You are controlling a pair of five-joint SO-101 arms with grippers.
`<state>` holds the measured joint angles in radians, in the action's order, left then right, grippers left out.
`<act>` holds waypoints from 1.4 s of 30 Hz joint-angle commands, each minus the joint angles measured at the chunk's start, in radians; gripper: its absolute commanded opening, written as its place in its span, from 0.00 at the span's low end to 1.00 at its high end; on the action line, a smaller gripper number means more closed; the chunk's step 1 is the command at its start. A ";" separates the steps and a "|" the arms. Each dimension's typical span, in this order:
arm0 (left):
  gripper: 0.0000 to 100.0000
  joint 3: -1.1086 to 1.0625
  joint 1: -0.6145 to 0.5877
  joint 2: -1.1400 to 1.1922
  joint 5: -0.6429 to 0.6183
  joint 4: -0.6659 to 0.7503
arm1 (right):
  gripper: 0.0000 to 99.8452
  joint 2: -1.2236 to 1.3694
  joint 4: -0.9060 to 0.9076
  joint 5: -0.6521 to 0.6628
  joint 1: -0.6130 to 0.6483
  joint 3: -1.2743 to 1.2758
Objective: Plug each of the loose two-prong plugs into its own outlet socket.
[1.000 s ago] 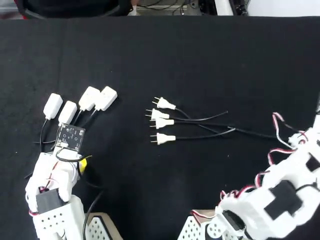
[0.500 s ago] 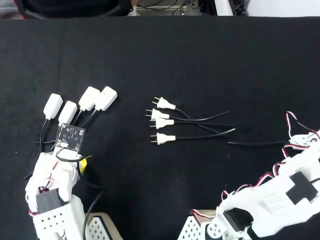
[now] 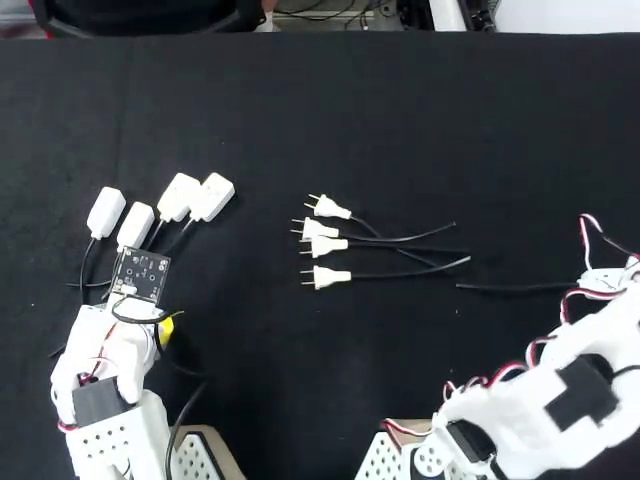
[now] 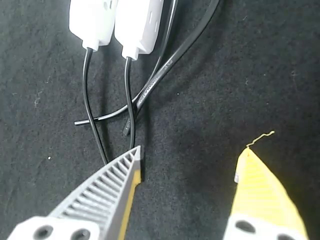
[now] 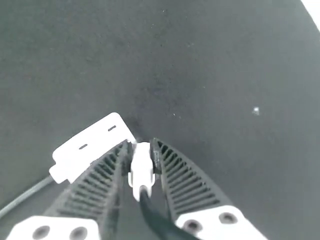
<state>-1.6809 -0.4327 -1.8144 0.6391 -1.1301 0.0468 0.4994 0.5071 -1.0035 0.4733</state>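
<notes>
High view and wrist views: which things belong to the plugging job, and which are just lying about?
Job: four loose plugs; four outlet sockets; held plug in the right gripper; socket beside it.
Lying about: cords beyond the table's far edge.

No legible text, number or sign appears. Faint print along a black cable (image 4: 167, 62) is too small to read.

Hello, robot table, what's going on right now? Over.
Left gripper open above socket cords. Right gripper shut on a plug, socket beside it. Four loose plugs mid-table, unplugged.
</notes>
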 commanded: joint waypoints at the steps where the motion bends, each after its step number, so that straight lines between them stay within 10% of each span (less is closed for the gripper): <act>1: 0.30 -0.018 0.015 -0.005 0.009 -0.002 | 0.01 -0.128 0.055 -0.011 -0.002 -0.031; 42: 0.30 -0.018 0.016 -0.005 0.009 -0.002 | 0.01 0.096 0.055 0.192 0.104 -0.145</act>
<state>-1.6809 -0.4266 -1.8144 0.6391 -1.1301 0.1481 0.5577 0.6897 -0.9175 0.3322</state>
